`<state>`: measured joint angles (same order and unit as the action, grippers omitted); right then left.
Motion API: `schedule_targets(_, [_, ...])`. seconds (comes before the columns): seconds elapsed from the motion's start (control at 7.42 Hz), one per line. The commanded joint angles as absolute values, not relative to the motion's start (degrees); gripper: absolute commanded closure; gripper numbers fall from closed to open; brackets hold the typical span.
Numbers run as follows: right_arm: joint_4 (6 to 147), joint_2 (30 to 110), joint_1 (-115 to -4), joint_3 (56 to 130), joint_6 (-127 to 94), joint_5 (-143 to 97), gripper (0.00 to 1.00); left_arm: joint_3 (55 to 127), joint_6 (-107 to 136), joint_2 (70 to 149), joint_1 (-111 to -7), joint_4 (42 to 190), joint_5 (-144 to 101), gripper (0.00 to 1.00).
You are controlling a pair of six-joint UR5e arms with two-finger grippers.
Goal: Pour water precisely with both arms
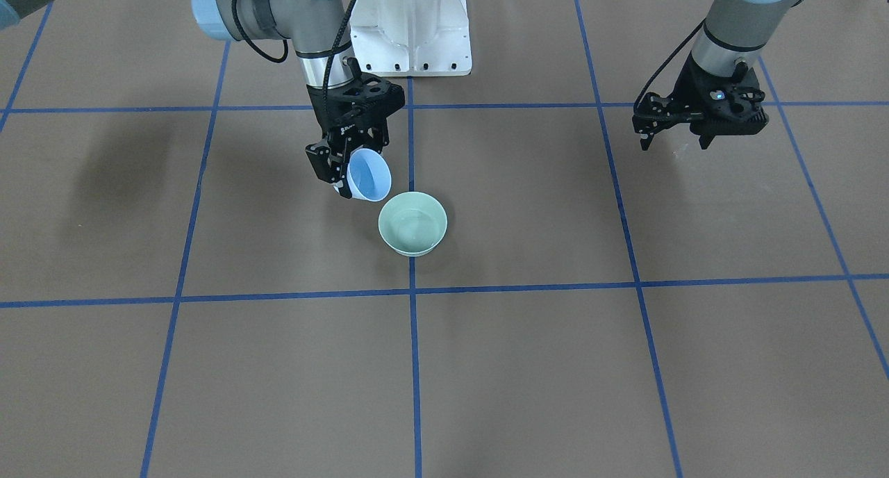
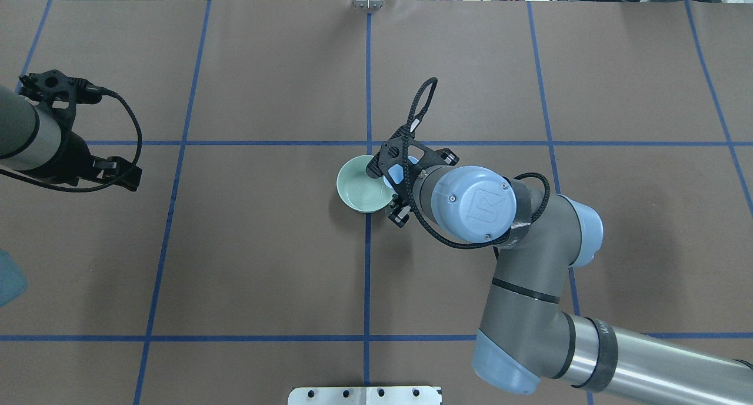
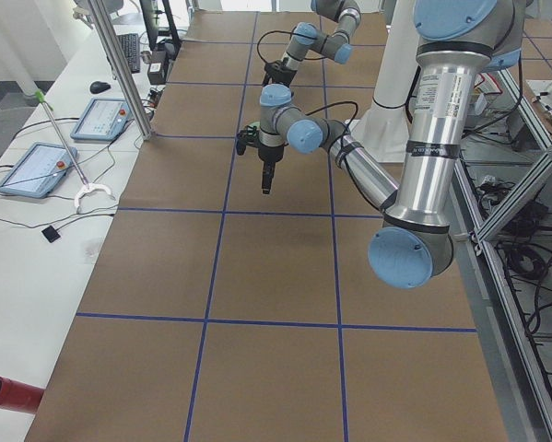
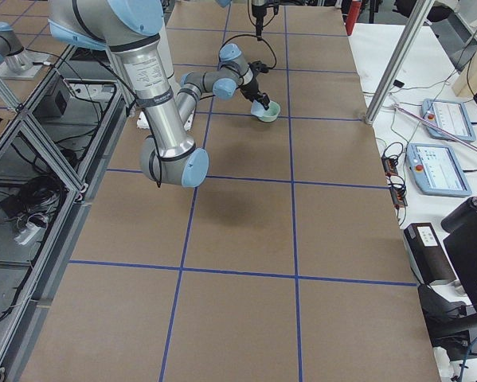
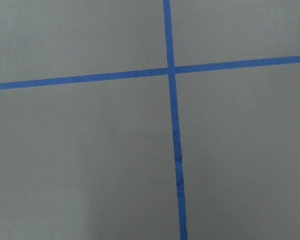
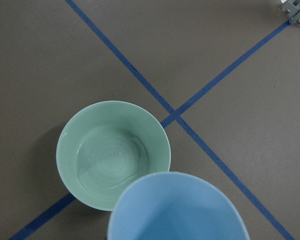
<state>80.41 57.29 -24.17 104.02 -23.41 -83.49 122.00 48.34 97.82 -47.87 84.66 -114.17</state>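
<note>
Water point(image 6: 107, 162) lies shallow in the green bowl point(image 1: 417, 249) at the centre of the front view. Just to the upper left, seemingly clear of its rim, the tilted blue cup point(image 1: 368, 176) is pinched by the right gripper point(image 1: 338, 179). At the upper right hangs the left gripper point(image 1: 674, 144), jaws spread.

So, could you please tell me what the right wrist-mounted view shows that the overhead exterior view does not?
Only the wrist view shows the water plainly, as faint rings inside the green bowl, and the open mouth of the blue cup. Only the overhead shows the right arm reaching to the bowl and the left tool far off to the side. Both show the bowl on a blue tape line with the cup close by its rim.
</note>
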Motion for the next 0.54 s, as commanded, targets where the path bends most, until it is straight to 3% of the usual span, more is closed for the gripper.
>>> schedule_targets(0.0, [83.3, 52.8, -25.0, 99.9, -23.4, -86.1, 1.00, 121.8, 48.3, 97.8, -47.9, 84.6, -114.2, 0.00])
schedule_targets(0.4, [89.6, 49.1, -25.1, 96.8, -21.8, -86.9, 1.00, 122.0, 48.3, 97.7, -48.1, 84.6, -114.3, 0.00])
